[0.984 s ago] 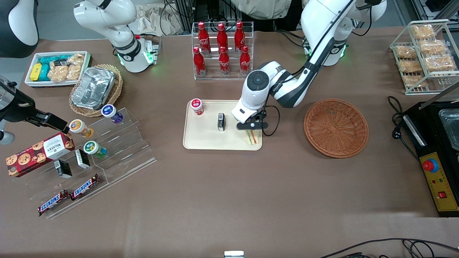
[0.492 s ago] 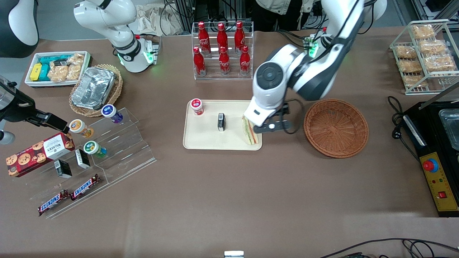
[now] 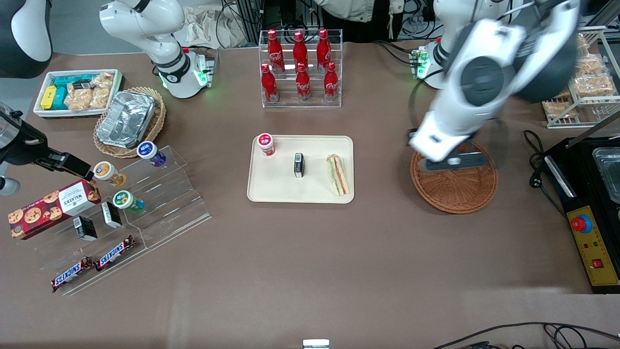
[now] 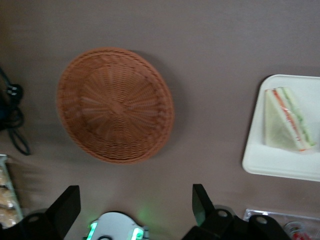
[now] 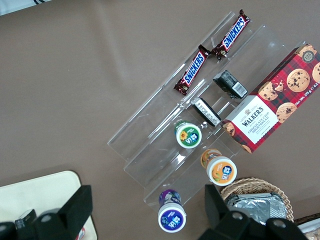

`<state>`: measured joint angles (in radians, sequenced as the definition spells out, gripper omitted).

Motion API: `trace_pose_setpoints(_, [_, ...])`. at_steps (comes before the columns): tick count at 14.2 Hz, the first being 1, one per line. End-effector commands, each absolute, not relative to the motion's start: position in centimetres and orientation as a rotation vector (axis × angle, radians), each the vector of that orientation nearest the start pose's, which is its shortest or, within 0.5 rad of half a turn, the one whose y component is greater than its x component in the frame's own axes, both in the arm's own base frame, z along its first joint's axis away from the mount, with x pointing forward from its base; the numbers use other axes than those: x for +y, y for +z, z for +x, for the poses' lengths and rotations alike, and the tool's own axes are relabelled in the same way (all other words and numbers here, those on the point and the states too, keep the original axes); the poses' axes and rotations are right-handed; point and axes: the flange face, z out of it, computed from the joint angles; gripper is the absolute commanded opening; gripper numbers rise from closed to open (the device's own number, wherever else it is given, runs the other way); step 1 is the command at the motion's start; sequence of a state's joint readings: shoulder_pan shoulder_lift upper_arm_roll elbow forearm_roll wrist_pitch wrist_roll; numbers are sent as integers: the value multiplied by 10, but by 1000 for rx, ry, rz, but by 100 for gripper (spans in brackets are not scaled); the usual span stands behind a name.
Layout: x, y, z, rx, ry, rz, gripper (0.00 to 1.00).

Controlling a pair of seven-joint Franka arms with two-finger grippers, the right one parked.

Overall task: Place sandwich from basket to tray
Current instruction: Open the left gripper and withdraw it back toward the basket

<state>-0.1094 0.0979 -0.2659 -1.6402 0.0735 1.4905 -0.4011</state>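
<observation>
Hanging high over the round wicker basket [image 3: 454, 186], the gripper [image 4: 135, 210] has its fingers spread wide, grasping nothing. The sandwich [image 3: 337, 174] lies flat on the cream tray [image 3: 276, 186], beside a small black box [image 3: 299, 165].

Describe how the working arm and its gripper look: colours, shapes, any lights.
The working arm has glossy white rounded shells with dark grey joint caps and a green light at its base. Its gripper, above the round reddish-brown wicker basket, has a white body, a black crossbar and black fingers.
</observation>
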Motion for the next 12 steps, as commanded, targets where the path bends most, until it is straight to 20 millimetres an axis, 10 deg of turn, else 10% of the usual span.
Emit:
trace_pose_setpoints(1, [-151,563,524,-3,277,-3009,99])
trace_pose_setpoints(12, [-82,621,544,68,107,-3025,99])
